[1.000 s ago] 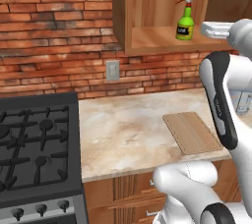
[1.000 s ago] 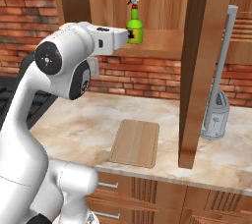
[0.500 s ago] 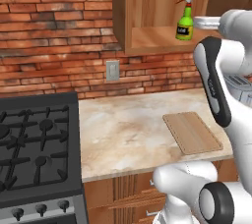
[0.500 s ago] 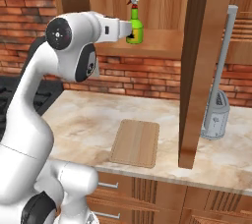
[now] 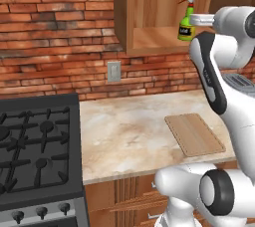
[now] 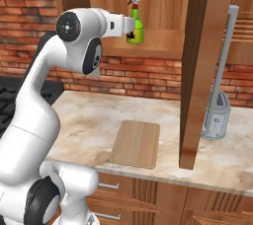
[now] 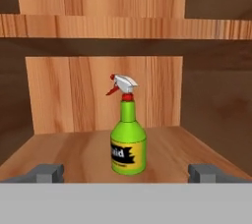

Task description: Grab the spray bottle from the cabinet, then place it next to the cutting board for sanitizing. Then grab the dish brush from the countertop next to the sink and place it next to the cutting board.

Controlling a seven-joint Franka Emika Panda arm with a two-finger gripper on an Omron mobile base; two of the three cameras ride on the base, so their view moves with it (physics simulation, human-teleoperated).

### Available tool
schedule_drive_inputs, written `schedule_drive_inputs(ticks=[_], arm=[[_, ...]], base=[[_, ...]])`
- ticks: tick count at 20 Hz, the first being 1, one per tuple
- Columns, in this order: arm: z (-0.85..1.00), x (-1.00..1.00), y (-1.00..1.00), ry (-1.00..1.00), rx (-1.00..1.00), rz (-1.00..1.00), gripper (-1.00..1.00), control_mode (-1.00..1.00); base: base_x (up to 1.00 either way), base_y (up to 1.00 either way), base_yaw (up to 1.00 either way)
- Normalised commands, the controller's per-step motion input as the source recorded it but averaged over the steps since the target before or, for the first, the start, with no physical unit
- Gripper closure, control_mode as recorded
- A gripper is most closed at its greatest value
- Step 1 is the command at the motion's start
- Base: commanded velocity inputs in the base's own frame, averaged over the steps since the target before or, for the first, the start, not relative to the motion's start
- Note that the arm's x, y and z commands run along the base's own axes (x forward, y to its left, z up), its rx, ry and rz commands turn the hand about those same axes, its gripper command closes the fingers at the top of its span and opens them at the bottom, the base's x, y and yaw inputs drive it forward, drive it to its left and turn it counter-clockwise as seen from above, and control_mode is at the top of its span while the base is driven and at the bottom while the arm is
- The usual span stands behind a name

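Fingertips [image 7: 47, 173] stand spread wide at either side of the hand view, and the hand [image 7: 125, 174] grips nothing. Between them and a little farther in, the spray bottle [image 7: 128, 142] stands upright on the wooden shelf of the cabinet [image 7: 74, 149], its white spray head and red trigger turned toward the left of that view. From the right base view the hand [image 6: 129, 25] reaches level into the open cabinet [image 6: 158, 46], just beside the spray bottle [image 6: 136, 27]; whether it touches the bottle cannot be told. In the left base view the spray bottle [image 5: 186, 26] sits near the front of the shelf. Below, the cutting board [image 6: 136, 143] lies flat on the counter [image 6: 84, 120], well apart from the cabinet. A black stove [image 5: 35, 151] adjoins the counter [image 5: 124, 136], under a brick wall [image 5: 60, 32].
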Motion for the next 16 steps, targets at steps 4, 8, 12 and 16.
schedule_drive_inputs(ticks=[4, 8, 12, 16], arm=[[-0.05, 0.46, 0.0, 0.0, 0.0, 0.0, -1.0, -1.0], [0.0, 0.36, -0.02, -0.01, 0.0, 0.0, -1.0, -1.0], [0.0, 0.31, -0.05, -0.04, 0.0, 0.01, -1.0, -1.0], [0.0, 0.35, -0.07, 0.0, 0.0, 0.04, -1.0, -1.0]], base=[[0.0, 0.0, 0.0], [0.0, 0.0, 0.0], [0.0, 0.0, 0.0], [0.0, 0.0, 0.0]])
